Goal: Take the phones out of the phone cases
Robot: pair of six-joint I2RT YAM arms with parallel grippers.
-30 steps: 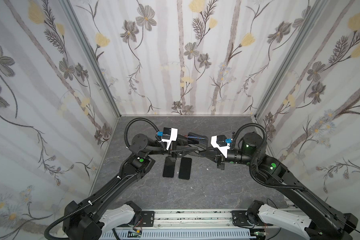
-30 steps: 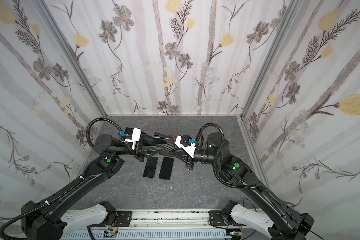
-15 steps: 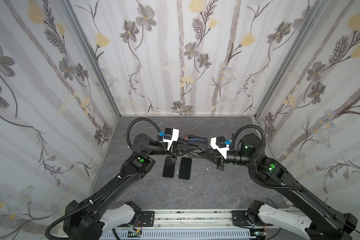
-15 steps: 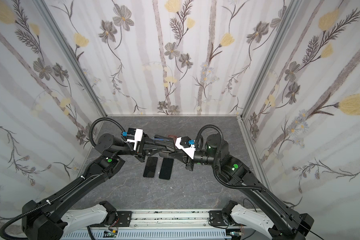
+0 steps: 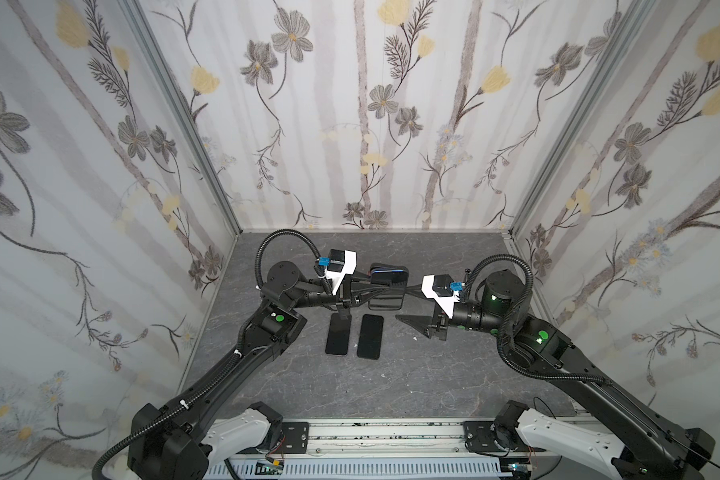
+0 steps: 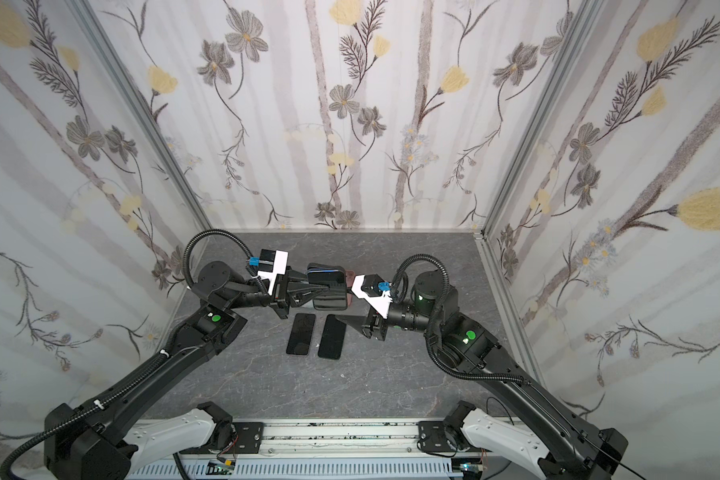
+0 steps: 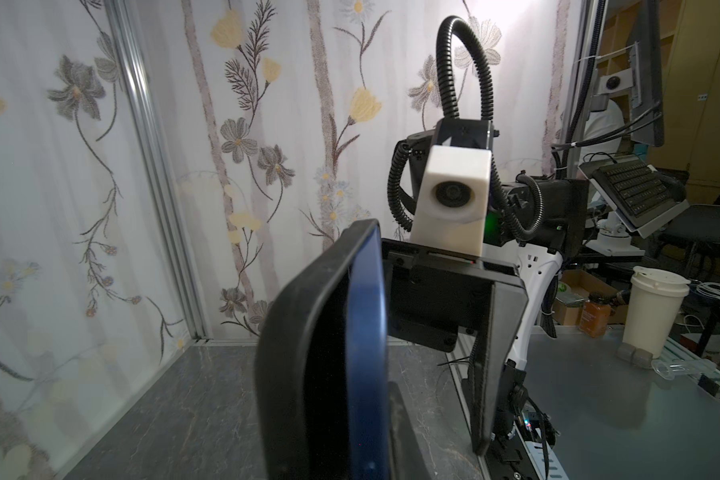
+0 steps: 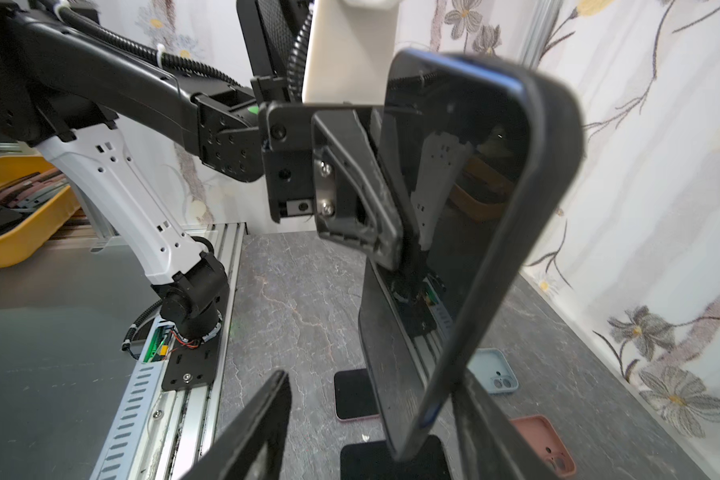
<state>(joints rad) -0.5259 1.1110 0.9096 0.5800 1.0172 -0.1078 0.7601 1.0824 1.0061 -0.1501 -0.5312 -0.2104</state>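
A blue-edged phone (image 7: 366, 332) sits in a black phone case (image 7: 300, 353) and is held on edge above the table, seen in both top views (image 5: 385, 286) (image 6: 329, 291). My left gripper (image 5: 366, 291) (image 6: 321, 291) (image 7: 350, 457) is shut on it, with one finger (image 8: 362, 187) flat on the screen. The other finger is hidden behind the case back (image 8: 537, 208). The phone's blue side shows outside the case rim. My right gripper (image 5: 404, 303) (image 6: 346, 301) (image 8: 371, 436) stands open, its fingers either side of the phone's near end without pinching it.
Two bare dark phones (image 5: 339, 338) (image 5: 370, 336) lie side by side on the grey table under the grippers. A light blue case (image 8: 493, 376) and a brown case (image 8: 545, 444) lie behind them near the back wall. Flowered walls close three sides.
My right gripper has opened and let go of the cased phone. The left gripper has closed on it and now holds it alone.
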